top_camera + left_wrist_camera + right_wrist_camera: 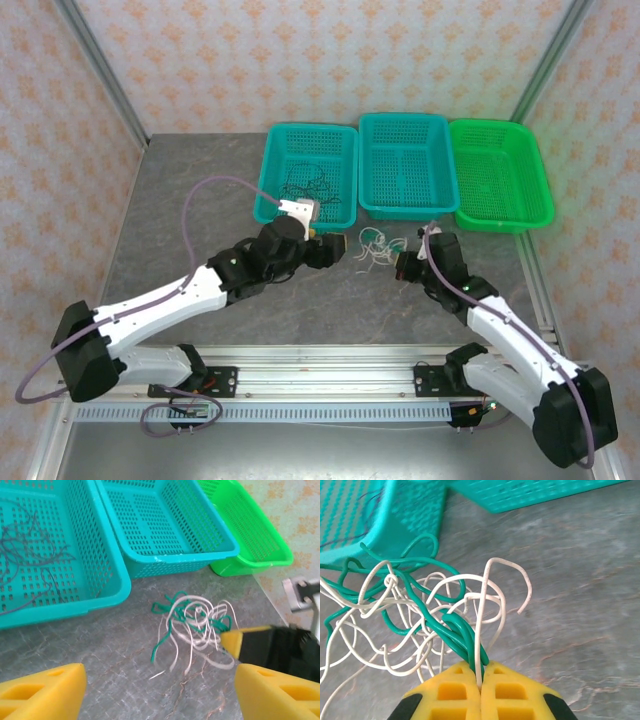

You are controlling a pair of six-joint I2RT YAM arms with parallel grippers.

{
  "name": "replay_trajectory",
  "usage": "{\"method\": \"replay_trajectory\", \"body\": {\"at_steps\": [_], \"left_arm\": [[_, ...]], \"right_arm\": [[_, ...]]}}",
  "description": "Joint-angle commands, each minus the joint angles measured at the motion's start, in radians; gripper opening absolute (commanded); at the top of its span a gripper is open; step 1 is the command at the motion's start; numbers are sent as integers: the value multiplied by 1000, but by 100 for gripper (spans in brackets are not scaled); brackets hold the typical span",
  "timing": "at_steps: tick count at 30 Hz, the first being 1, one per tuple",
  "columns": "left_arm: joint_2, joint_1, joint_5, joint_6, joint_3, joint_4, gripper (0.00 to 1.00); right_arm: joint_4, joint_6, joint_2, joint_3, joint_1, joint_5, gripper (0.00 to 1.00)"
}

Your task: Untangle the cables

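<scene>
The grey table (180, 200) carries three baskets along its far side: a left teal basket (272, 150), a middle teal basket (405, 212) and a green basket (500, 225) at the right. Thin black wires (30, 555) lie loose in the left teal basket.

My left gripper (160, 690) hangs wide open just near and left of the clump (192, 622), touching nothing. My right gripper (481, 680) is clamped tight on the clump's right edge, pinching a bundle of green strands and one white strand together.

That clump, green and whitish wires looped through each other, hangs from my right gripper just near of the gap between the two teal baskets, between my two grippers.

I judge it very light and floppy, springy enough to hold its curls, with a smooth skin that may slip through my pads. Pulling one end will likely drag the whole tangle along. I would take a free green loop at the far left, well away from my right grip, and draw the two apart.
</scene>
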Motion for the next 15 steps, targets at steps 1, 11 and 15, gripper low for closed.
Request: {"method": "replay_trajectory", "body": {"at_steps": [1, 11, 15], "left_arm": [[43, 38, 66, -190, 37, -19, 78], [153, 79, 258, -276, 27, 68, 76], [154, 87, 266, -283, 4, 95, 58]], "right_arm": [[-19, -69, -7, 7, 34, -137, 0], [140, -60, 8, -9, 113, -325, 0], [132, -42, 10, -5, 113, -250, 0]]}}
